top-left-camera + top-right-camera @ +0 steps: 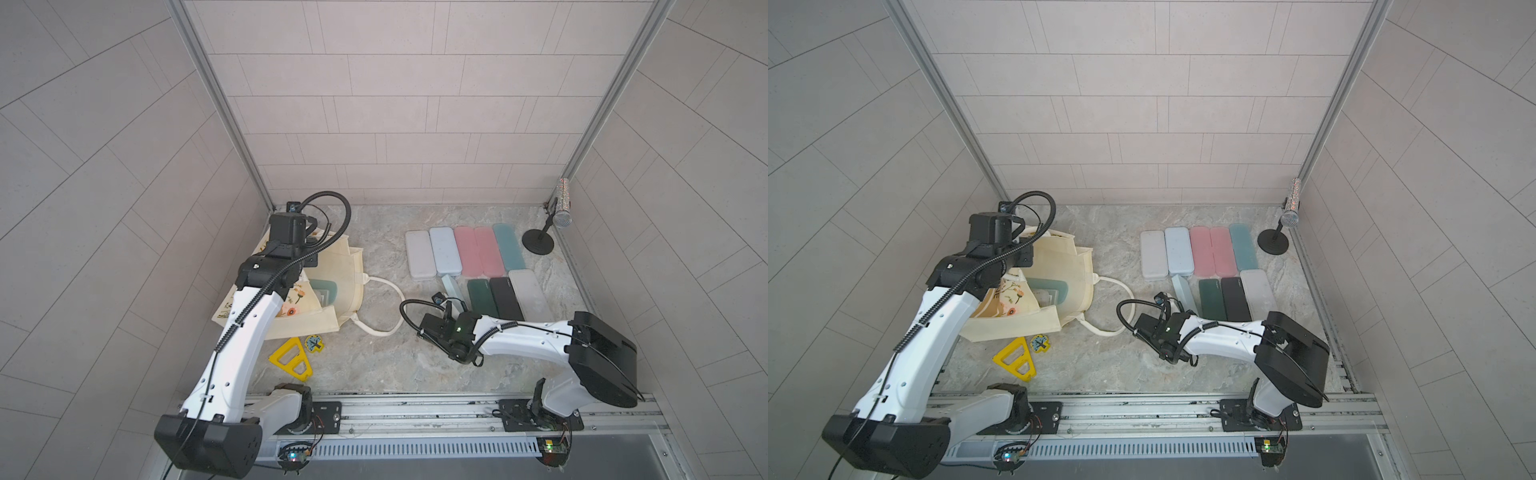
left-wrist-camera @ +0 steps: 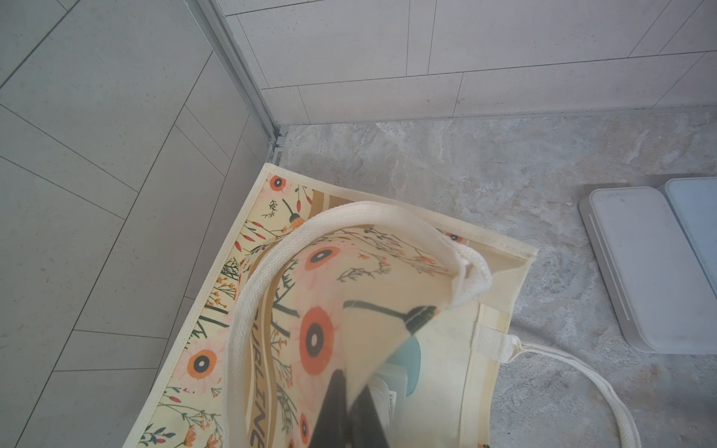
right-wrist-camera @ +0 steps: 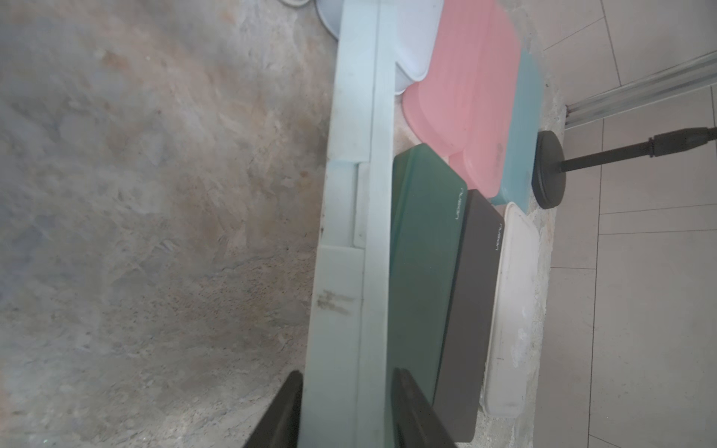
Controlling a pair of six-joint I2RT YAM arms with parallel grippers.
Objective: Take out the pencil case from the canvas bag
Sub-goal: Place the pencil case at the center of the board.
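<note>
The canvas bag (image 1: 345, 266) (image 1: 1075, 266) lies on its side at the left of the table with its mouth towards the middle. Inside it shows a teal pencil case (image 1: 326, 289) (image 2: 411, 357) with paler cases beside it. My left gripper (image 2: 351, 382) is shut on the bag's upper rim fabric (image 2: 372, 337), holding the mouth up. My right gripper (image 3: 347, 372) (image 1: 453, 309) straddles a pale blue pencil case (image 3: 349, 232) (image 1: 451, 289). That case stands on its long edge on the table beside a dark green case (image 3: 423, 252). The fingers flank it, with a thin gap at one side.
Two rows of pencil cases lie at the right: grey (image 1: 419, 253), pale blue, two pink (image 1: 473, 251) and teal behind; dark green, black (image 1: 505, 297) and white in front. A microphone stand (image 1: 539, 245) is in the back right corner. A yellow triangle (image 1: 291, 359) lies before the bag. One rope handle (image 1: 382, 303) loops onto the table.
</note>
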